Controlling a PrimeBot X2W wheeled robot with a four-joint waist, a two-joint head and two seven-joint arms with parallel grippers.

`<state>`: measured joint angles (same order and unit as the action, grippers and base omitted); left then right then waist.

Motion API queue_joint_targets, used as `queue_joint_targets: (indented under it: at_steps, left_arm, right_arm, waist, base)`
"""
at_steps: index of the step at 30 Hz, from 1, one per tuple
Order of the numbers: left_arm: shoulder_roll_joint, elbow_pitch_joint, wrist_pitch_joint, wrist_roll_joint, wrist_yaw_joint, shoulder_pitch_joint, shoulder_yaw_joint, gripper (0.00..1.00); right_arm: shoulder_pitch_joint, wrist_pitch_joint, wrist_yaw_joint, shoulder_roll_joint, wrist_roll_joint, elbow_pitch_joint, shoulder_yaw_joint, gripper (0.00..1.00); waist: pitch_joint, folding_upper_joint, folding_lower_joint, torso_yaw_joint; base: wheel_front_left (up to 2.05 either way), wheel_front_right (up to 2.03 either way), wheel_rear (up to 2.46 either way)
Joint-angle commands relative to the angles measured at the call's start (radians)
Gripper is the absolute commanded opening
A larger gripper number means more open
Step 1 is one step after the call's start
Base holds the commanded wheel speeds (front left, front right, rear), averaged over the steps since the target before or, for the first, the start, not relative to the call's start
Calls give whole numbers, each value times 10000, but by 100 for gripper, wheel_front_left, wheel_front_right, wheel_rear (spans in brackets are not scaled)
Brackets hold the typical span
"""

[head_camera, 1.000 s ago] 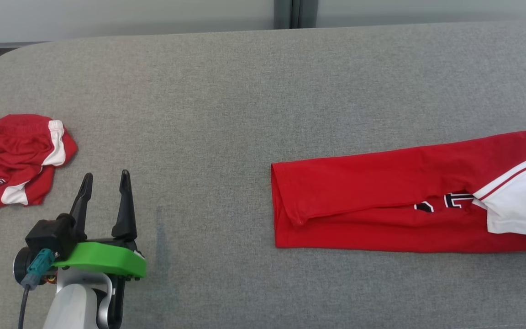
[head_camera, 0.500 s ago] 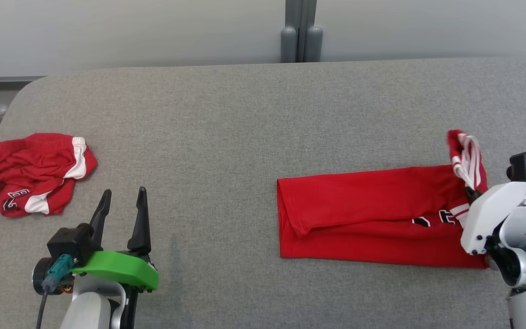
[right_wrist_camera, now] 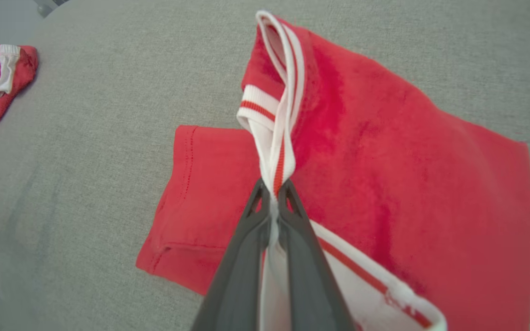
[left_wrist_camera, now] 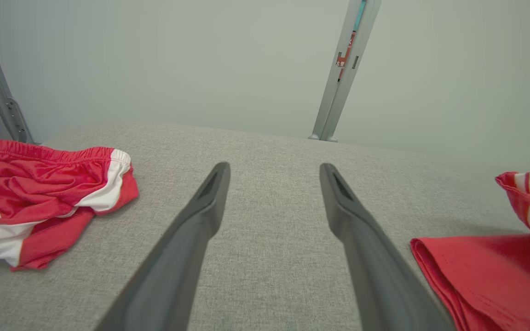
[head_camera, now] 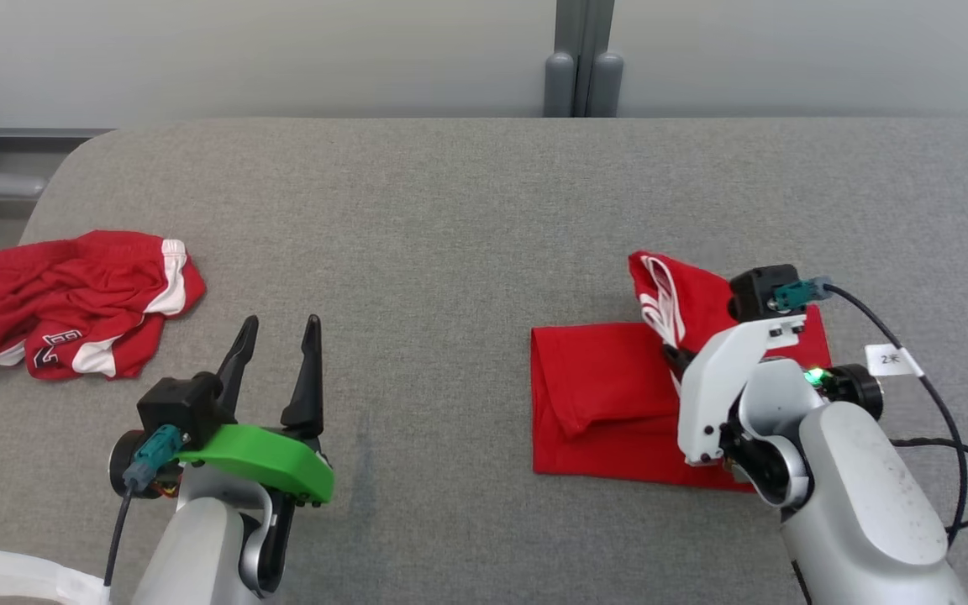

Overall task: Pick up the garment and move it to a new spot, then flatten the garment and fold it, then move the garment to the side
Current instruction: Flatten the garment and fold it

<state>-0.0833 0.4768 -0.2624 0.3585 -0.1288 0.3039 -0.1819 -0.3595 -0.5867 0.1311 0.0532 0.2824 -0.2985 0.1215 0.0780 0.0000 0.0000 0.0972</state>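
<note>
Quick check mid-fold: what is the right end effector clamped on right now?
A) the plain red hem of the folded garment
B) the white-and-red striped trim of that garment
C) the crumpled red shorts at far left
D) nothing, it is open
B: in the right wrist view the right end effector is shut with the white-and-red striped trim pinched between its fingers, raised above the folded red garment.

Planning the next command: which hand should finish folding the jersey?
Right. The right hand pinches the jersey by its white trim, lifted; the left hand hangs open nearer the crumpled shorts.
</note>
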Motion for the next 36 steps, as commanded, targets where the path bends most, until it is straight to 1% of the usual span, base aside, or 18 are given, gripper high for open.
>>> queue_joint_targets:
  at_steps: [1, 5, 8, 14, 26, 27, 28, 29, 31, 33, 36]
  left_arm:
    - [0, 41, -28, 46, -21, 160, -67, 100]
    - [8, 98, -29, 127, -21, 283, -277, 100]
    - [-5, 130, -29, 212, -21, 310, -314, 100]
    - [-72, 133, -29, 263, -21, 325, -286, 100]
    - [17, 88, -29, 199, -22, 392, -334, 100]
    - [21, 98, -29, 207, -22, 392, -337, 100]
    - [24, 105, -29, 217, -22, 391, -334, 100]
    - [27, 115, -29, 219, -22, 387, -332, 100]
    - [18, 133, -29, 219, -22, 365, -325, 100]
    - [-5, 151, -29, 217, -22, 304, -303, 100]
    - [-61, 163, -28, 221, -22, 153, -228, 100]
  right_arm:
    - [-207, 119, -8, -16, 148, -218, 247, 0]
    - [-489, 451, -8, -23, 716, -764, 1093, 0]
    - [-578, 673, -8, -12, 1016, -1077, 1481, 0]
    - [-749, 1035, -8, -20, 1484, -1575, 1868, 0]
    - [-1312, 1601, -5, -25, 1880, -2518, 2613, 0]
    - [-1342, 1654, -5, -25, 1974, -2569, 2659, 25]
    - [-1386, 1757, -5, -25, 2077, -2630, 2673, 94]
    - [-1419, 1816, -5, -24, 2142, -2688, 2708, 100]
    - [-1448, 2000, -5, -25, 2465, -2714, 2776, 100]
    - [-1435, 2283, -5, -21, 3022, -2558, 2832, 100]
    - [-1468, 3041, -6, -15, 3902, -2066, 2818, 100]
  waist:
    - [142, 0, 0, 155]
    - [249, 0, 0, 330]
    - [287, 0, 0, 398]
    - [331, 0, 0, 425]
    - [449, 0, 0, 459]
    - [452, 0, 0, 466]
    - [453, 0, 0, 469]
    - [450, 0, 0, 470]
    - [426, 0, 0, 462]
    - [363, 0, 0, 433]
    - [227, 0, 0, 321]
  base:
    - [0, 0, 0]
    - [0, 0, 0]
    - [0, 0, 0]
    - [0, 0, 0]
    - [0, 0, 0]
    - [0, 0, 0]
    - [0, 0, 0]
    - [0, 0, 0]
    - [0, 0, 0]
    - [0, 0, 0]
    - [0, 0, 0]
